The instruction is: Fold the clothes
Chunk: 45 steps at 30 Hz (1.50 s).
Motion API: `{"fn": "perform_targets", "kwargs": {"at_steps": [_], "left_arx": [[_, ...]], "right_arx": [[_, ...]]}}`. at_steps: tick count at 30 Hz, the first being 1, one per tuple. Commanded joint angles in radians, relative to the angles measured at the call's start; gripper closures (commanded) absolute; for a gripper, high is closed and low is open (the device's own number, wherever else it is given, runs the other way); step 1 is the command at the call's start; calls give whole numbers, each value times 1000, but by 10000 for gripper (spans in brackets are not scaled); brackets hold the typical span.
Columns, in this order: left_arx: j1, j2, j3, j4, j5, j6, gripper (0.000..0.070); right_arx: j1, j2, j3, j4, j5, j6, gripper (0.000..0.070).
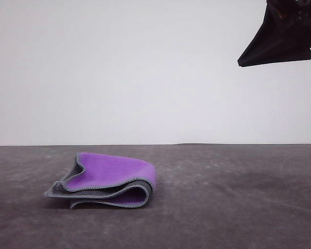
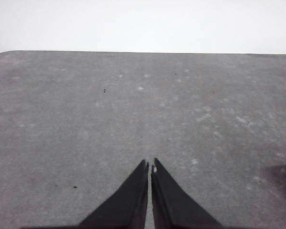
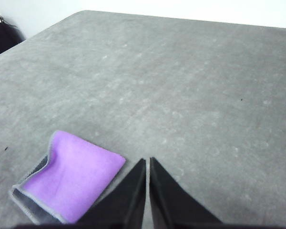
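One grey surface [image 1: 238, 207] spreads across all views, mottled with faint pale specks, with a white wall behind it. On it, toward the robot's left of centre in the front view, lies the cloth [image 1: 110, 179], folded over on itself into a small bundle: purple on top, charcoal layers showing at the open edge, and a stitched grey hem tracing the curled folds. It rests flat and free, touched by nothing.

The right gripper [image 1: 272, 52] hangs high at the upper right corner of the front view, well above the surface and well apart from the cloth. In its wrist view the right gripper [image 3: 148, 164] has its jaws pressed nearly together with only a sliver of gap and nothing between them; the cloth [image 3: 71, 183] lies on the surface below, just to one side of the fingertips, purple face up.

The left gripper [image 2: 150, 167] shows in its wrist view with jaws likewise closed to a thin slit, empty, over bare surface.
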Motion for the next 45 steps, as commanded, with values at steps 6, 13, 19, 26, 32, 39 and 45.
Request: {"fn": "perform_targets", "kwargs": {"at_steps": [6, 13, 19, 26, 32, 39, 45], "left_arx": [[0, 0, -20, 11, -4, 11, 700], [0, 0, -20, 11, -5, 11, 700], [0, 0, -20, 11, -4, 11, 700], [0, 0, -20, 11, -4, 11, 700], [0, 0, -20, 11, -4, 11, 700], [0, 0, -20, 11, -4, 11, 700], [0, 0, -20, 11, -4, 11, 700]], "right_arx": [[-1, -21, 10, 18, 8, -47, 690], [-73, -120, -81, -49, 185, -114, 690], [-181, -353, -298, -26, 316, -67, 690], [-271, -657, -490, -27, 375, -64, 690], [-326, -831, -566, -31, 376, -64, 690], [-358, -952, -567, -123, 426, -65, 690], [-359, -949, -567, -123, 419, -59, 690]]}}
